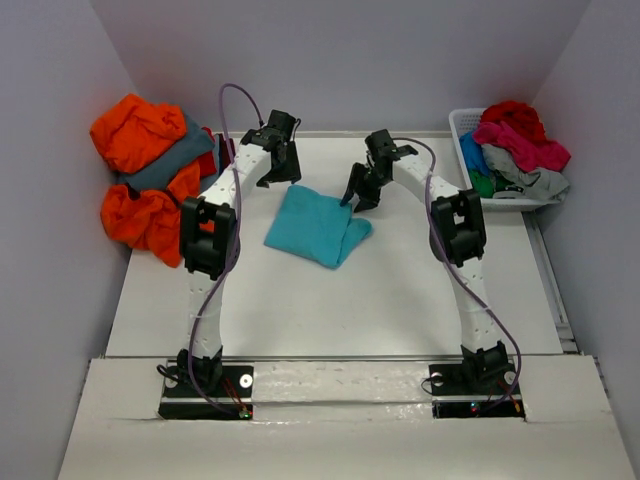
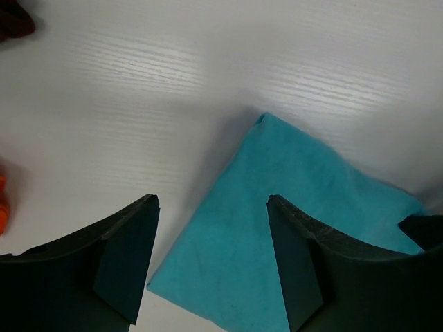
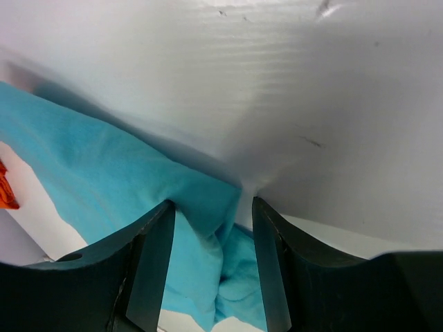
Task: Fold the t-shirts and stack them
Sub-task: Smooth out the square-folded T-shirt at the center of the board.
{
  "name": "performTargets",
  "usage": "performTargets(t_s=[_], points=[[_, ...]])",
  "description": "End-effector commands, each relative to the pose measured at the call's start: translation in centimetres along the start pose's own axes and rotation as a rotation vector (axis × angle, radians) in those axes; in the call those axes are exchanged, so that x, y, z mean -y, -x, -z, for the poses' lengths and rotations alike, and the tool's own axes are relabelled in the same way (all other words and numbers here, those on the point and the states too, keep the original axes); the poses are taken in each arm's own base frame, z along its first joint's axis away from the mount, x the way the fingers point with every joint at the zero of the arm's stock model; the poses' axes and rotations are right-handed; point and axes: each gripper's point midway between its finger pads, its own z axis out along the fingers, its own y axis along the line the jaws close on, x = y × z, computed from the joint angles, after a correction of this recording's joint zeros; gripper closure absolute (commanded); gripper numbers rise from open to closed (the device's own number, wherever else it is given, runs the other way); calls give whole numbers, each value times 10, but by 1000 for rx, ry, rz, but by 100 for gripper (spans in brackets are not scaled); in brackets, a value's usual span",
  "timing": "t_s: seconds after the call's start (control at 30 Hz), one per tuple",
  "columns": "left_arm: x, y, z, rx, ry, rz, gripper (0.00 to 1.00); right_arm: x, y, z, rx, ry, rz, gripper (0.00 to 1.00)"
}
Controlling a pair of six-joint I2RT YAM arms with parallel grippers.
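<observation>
A turquoise t-shirt (image 1: pixel 315 228) lies folded into a rough square in the middle of the table. My left gripper (image 1: pixel 278 178) hovers over its far left corner. In the left wrist view that gripper (image 2: pixel 212 200) is open, with the flat turquoise cloth (image 2: pixel 291 200) below and nothing between the fingers. My right gripper (image 1: pixel 358 198) is at the shirt's right edge. Its jaws (image 3: pixel 212 203) stand apart over a raised ridge of the turquoise cloth (image 3: pixel 104 173); the ridge touches the left finger, and a gap shows beside the right one.
A heap of orange and slate grey t-shirts (image 1: pixel 145 170) sits at the table's left edge by the wall. A white slatted basket (image 1: pixel 465 125) at the back right holds red, pink, light grey and green shirts (image 1: pixel 515 145). Walls close in on both sides.
</observation>
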Motion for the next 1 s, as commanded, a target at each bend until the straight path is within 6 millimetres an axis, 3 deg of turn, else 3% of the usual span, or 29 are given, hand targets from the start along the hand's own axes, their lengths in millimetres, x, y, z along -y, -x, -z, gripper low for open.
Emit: performTargets(t_s=[0.0, 0.2, 0.33, 0.43, 0.57, 0.97], points=[[0, 12, 25, 37, -14, -12, 25, -28, 28, 7, 76, 108, 38, 45], [0, 12, 23, 33, -12, -13, 25, -26, 25, -4, 47, 124, 30, 47], [0, 11, 22, 30, -9, -14, 25, -22, 18, -11, 17, 130, 20, 59], [2, 12, 21, 28, -11, -15, 25, -19, 12, -13, -3, 128, 12, 79], [3, 14, 20, 31, -14, -16, 25, -18, 10, -10, -1, 118, 9, 92], [12, 5, 18, 19, -28, -25, 25, -46, 18, 36, 34, 156, 38, 93]])
